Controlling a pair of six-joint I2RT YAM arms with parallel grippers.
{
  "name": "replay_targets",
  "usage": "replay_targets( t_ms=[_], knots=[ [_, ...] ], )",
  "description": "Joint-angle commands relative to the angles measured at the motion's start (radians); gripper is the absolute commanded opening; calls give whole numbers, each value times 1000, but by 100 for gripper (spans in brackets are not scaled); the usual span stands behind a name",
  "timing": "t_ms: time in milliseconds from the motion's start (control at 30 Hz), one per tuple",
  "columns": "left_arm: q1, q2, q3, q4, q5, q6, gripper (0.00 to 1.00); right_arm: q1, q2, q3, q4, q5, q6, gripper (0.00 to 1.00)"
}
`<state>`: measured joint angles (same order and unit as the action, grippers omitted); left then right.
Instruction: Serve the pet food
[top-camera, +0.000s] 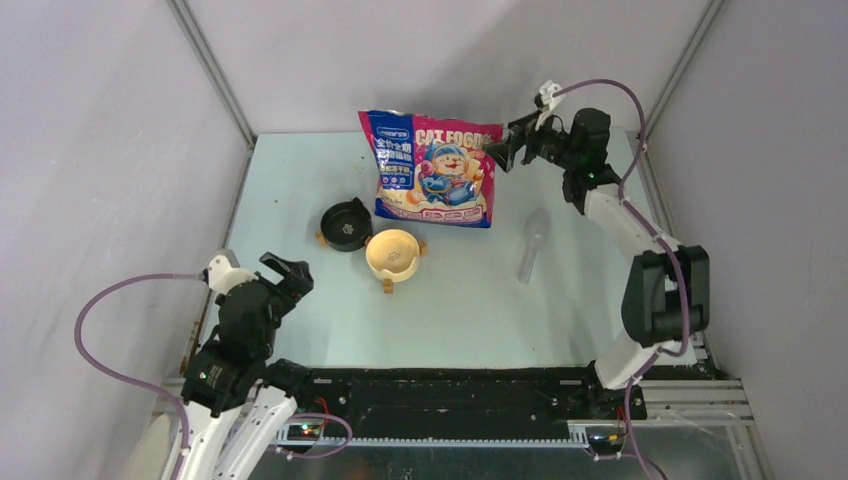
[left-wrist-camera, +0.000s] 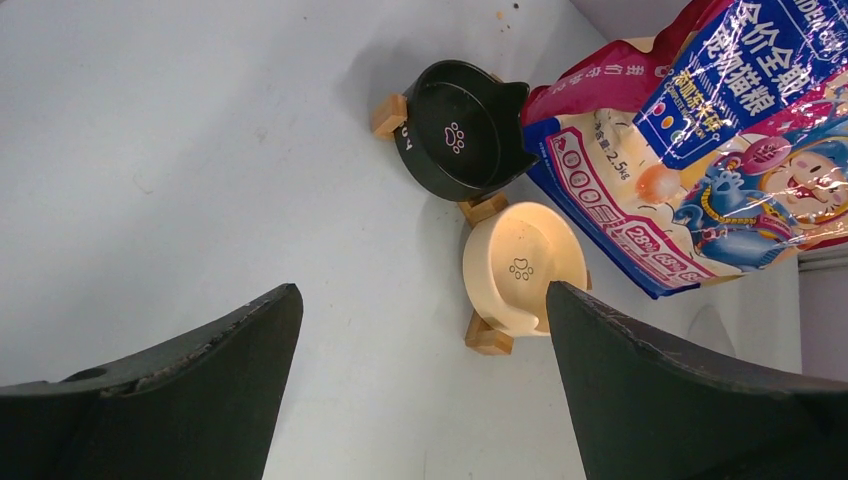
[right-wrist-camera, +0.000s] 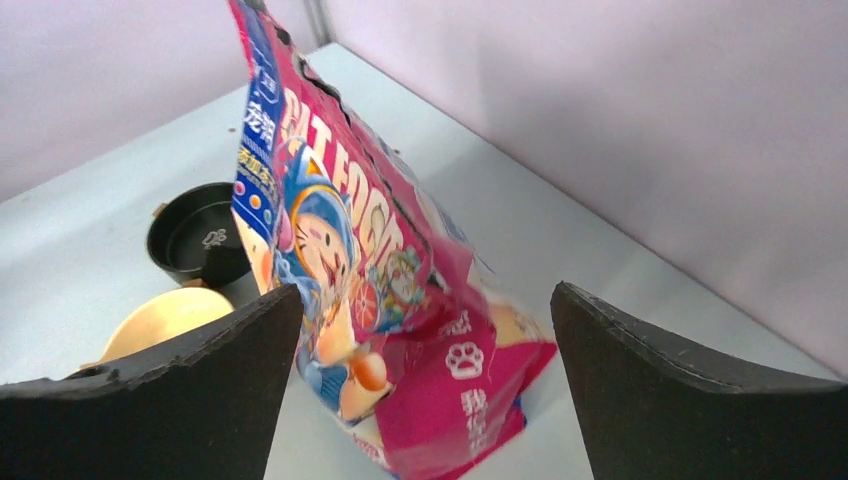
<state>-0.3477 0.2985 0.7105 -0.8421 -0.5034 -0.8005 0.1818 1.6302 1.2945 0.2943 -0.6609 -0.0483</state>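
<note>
Evidently the serving has not been started: both bowls are seen empty and no kibble is visible in any view. The pet food is judged to be inside the cat food bag, which stands upright near the middle of the desk's far edge. The right tool is held at the bag's top right corner with its jaws spread wide, gripping nothing. The left tool — equally wide and empty — is held above the near left corner. The black bowl and cream bowl are set side by side just in front of the bag, and the clear scoop is laid toward the right edge. Next, the bag's top would have to be gripped, or the scoop fetched. The bag's ragged top edge is shown only by the right wrist view, the cream bowl's paw print clearly only by the left wrist view, and the whole scoop only from above.
</note>
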Motion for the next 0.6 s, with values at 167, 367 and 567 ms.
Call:
replay_targets(
  t_ms=[167,367,567],
  knots=[
    [-1,27,1,32,13,29,99,-4,274,333,79,-385,122,96],
    [-1,32,4,8,-1,18,99,23,381,454,-65,-355,97,76],
    [-1,36,-1,14,5,17,99,34,353,407,-168,-223,25,2]
  ],
)
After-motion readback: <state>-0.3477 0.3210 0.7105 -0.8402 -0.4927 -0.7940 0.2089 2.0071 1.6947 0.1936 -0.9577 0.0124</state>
